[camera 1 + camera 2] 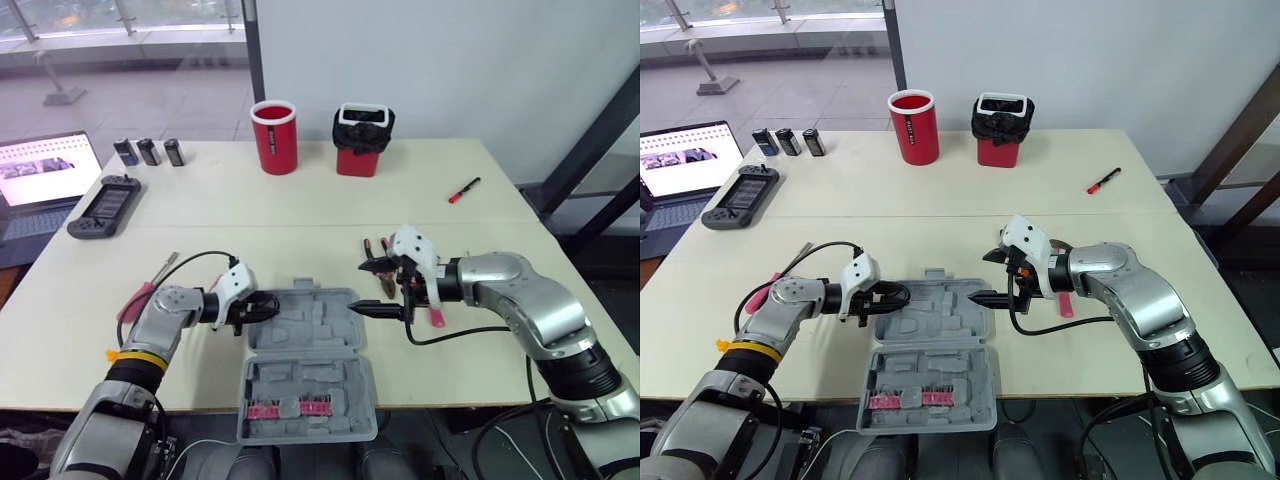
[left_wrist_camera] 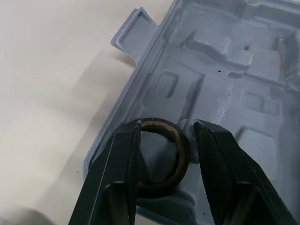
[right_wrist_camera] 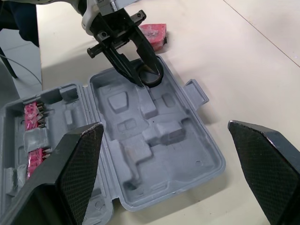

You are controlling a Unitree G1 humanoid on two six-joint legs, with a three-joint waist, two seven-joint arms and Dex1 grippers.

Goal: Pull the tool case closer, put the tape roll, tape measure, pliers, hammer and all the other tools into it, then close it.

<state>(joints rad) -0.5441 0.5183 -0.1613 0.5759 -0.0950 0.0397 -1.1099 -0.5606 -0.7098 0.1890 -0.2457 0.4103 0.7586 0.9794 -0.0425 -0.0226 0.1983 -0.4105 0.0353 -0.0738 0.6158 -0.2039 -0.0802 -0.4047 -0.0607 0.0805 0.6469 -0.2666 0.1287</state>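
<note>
This looks like an office-style robot lab. 2 cream tables (image 1: 300,200) set edge to edge, with a laptop beside them, hold a handheld controller (image 1: 105,205) and 3 batteries (image 1: 149,151). A white wall (image 1: 450,60) and large windows (image 1: 120,30) stand behind them.

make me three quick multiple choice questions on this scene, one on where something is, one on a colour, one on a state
1. Where is the tape roll?
A. at the left pincer, over the case
B. under the case
C. far from the case

2. What colour is the cup?
A. blue
B. red
C. green

3. The case is
A. shut
B. upside down
C. open

Answers:
1 A, the tape roll sits at that pincer above the case's moulded tray.
2 B, the cup at the far side is plainly red.
3 C, both halves lie flat with their insides showing.
</note>
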